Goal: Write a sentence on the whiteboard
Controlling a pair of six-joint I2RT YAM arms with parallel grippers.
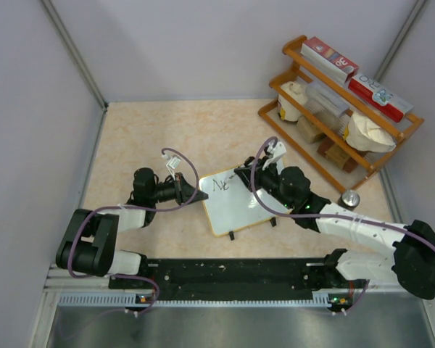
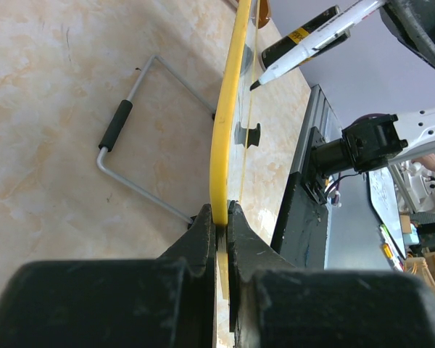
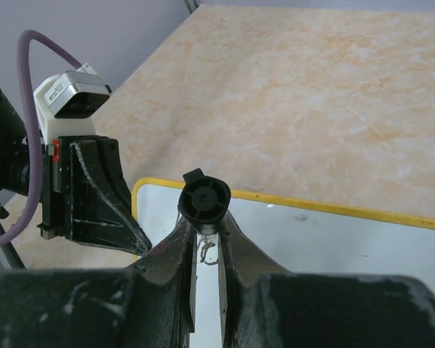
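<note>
The whiteboard has a thin yellowish frame and stands tilted on the table, with a few handwritten letters at its top left. My left gripper is shut on the board's left edge; the left wrist view shows the yellow frame pinched between the fingers. My right gripper hovers over the upper left of the board, shut on a white marker with a black rear end. The marker's tip is at the board's surface, by the written strokes.
A metal wire stand props the board from behind. A wooden shelf rack with boxes and packets stands at the back right. A small round silver object lies near the right arm. A black rail runs along the near edge.
</note>
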